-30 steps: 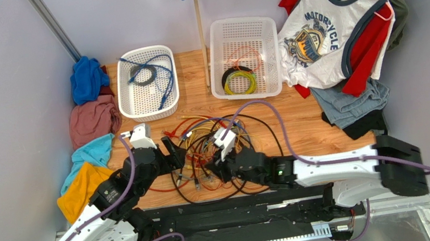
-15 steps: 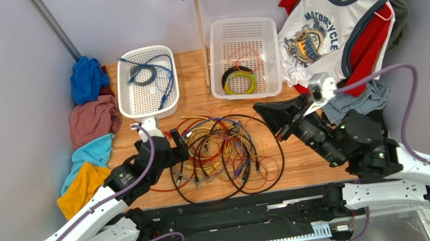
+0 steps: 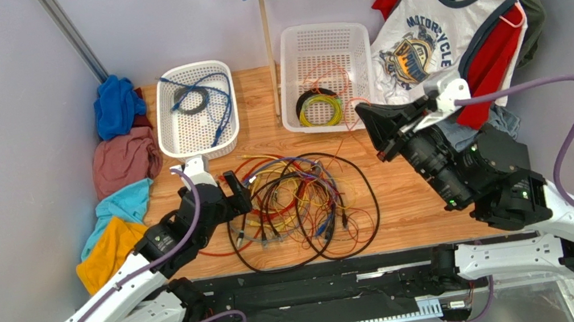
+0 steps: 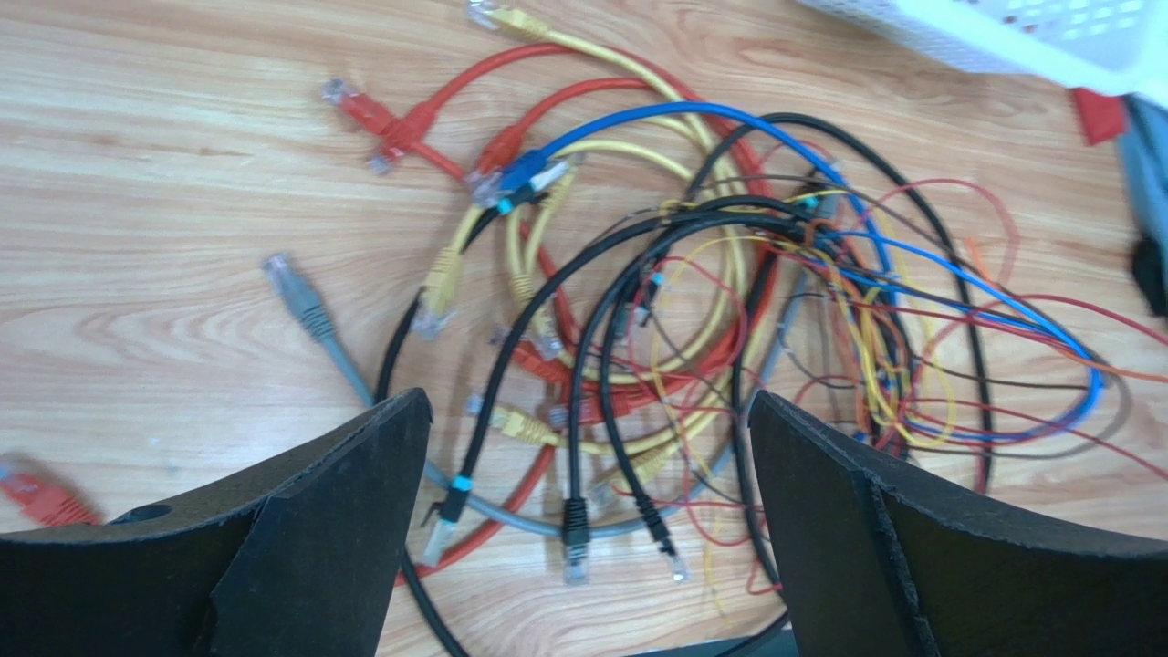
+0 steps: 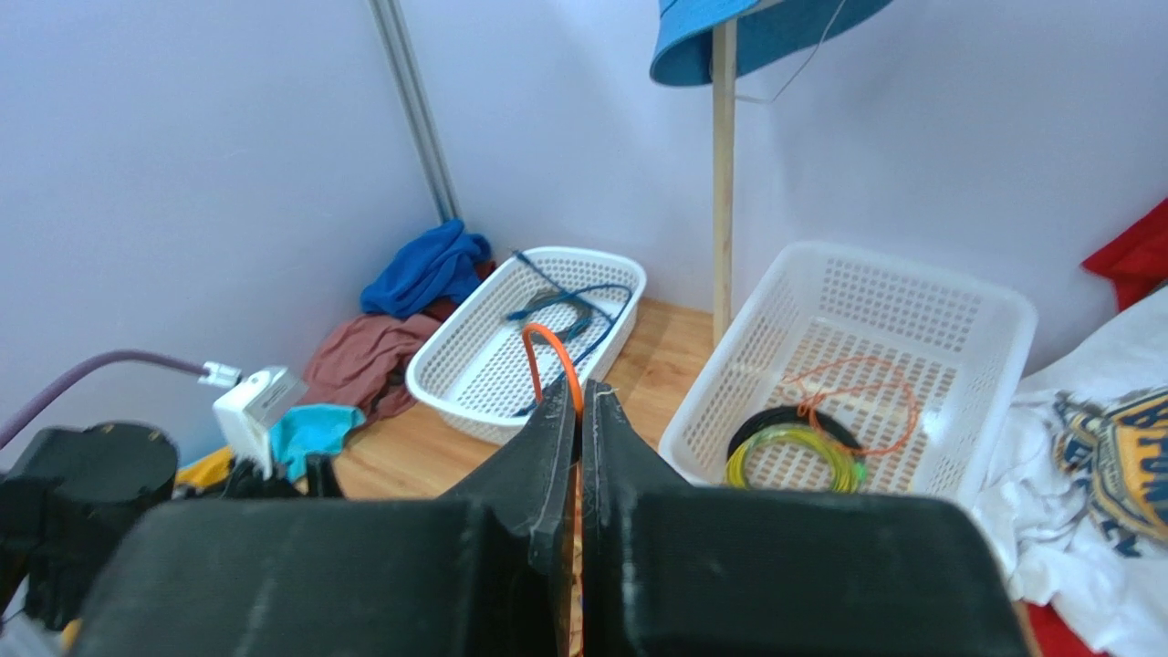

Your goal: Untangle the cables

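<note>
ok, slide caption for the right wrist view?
Right gripper shut on an orange cable, white basket with yellow-green coil ahead.

The cables (image 3: 288, 200) are seen in black, blue, red, yellow, orange and grey on a table (image 3: 417, 192) of pale wood grain, and 1 orange cable (image 5: 554, 359) is pinched between the black fingers (image 5: 535, 452) of the right gripper (image 5: 581, 397). White with small holes is shown on the left basket (image 3: 164, 128) and the right basket (image 3: 319, 29), and a shirt (image 3: 417, 28) is printed white with red and navy trim.
</note>
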Robot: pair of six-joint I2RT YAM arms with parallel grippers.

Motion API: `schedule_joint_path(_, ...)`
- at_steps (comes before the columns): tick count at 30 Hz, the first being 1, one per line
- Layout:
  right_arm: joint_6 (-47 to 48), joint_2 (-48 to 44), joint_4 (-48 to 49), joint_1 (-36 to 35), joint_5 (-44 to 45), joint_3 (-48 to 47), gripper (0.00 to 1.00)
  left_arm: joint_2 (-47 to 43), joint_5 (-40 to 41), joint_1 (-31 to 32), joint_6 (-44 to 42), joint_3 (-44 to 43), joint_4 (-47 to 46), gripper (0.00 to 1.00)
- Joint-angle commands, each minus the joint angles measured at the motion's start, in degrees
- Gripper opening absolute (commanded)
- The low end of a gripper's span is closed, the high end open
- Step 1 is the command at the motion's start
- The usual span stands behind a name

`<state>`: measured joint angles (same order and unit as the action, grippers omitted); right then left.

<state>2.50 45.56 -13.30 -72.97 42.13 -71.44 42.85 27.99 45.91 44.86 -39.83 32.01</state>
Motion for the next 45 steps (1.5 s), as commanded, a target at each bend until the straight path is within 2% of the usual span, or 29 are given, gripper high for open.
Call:
schedule_joint_path(1,5.2,7.2,-1.3,2.7,-1.8,-10.9,0.00,-2.2,-5.3,-0.3,-0.6,2.1,-6.4,0.94)
schedule_joint_path(3,7.7,10.1,-2.2,3.2,-2.9,-15.7,0.00,-2.7,-7.1,-0.4,-0.9,3.6,-9.7,0.94)
schedule_joint_path(5,9.9,14.6,-3.8,3.2,-3.6,-24.9,0.00,-2.7,-9.6,-0.4,-1.5,4.5,-12.0,0.94)
schedule_joint_path(11,11.5,22.5,-5.5,3.2,-8.2,-44.3,0.00,-2.5,-15.1,-0.4,-2.4,8.0,-22.1,0.95)
schedule_joint_path(14,11.1,24.5,-6.5,3.2,-9.8,-49.4,0.00,-2.3,-19.4,-0.4,-4.7,10.4,-31.1,0.96)
schedule_joint_path(15,11.1,24.8,-6.9,3.2,-10.1,-50.4,0.00,-2.1,-20.5,-0.4,-5.0,11.9,-37.0,0.96)
schedule_joint_path(19,11.1,25.0,-7.9,3.2,-9.8,-50.6,0.00,-1.0,-23.2,-0.3,-5.0,13.7,-44.8,0.96)
schedule_joint_path(23,12.5,23.8,-6.0,3.8,-7.3,-44.9,0.00,1.5,-20.8,-0.4,-3.6,10.2,-37.7,0.95)
schedule_joint_path(25,12.4,23.2,-4.6,4.9,-7.1,-40.6,0.00,3.5,-18.3,-0.4,-2.3,8.9,-30.5,0.94)
schedule_joint_path(28,9.8,23.5,-4.5,9.6,-8.3,-36.8,0.00,4.9,-15.6,-0.4,0.2,7.5,-22.8,0.94)
schedule_joint_path(33,0.2,26.0,-4.6,24.8,-15.8,-33.1,0.00,-0.5,-14.4,-0.4,4.6,11.2,-19.7,0.92)
schedule_joint_path(37,-4.8,32.1,-4.5,36.2,-19.4,-34.6,0.00,-7.2,-14.6,-0.4,5.6,13.6,-18.7,0.91)
schedule_joint_path(40,-8.8,37.9,-3.4,41.2,-22.9,-38.0,0.00,-11.1,-14.5,-0.4,5.7,14.2,-17.3,0.90)
schedule_joint_path(45,-10.2,47.9,-0.5,44.8,-26.3,-44.6,0.00,-13.1,-14.9,-0.4,4.7,13.2,-15.0,0.90)
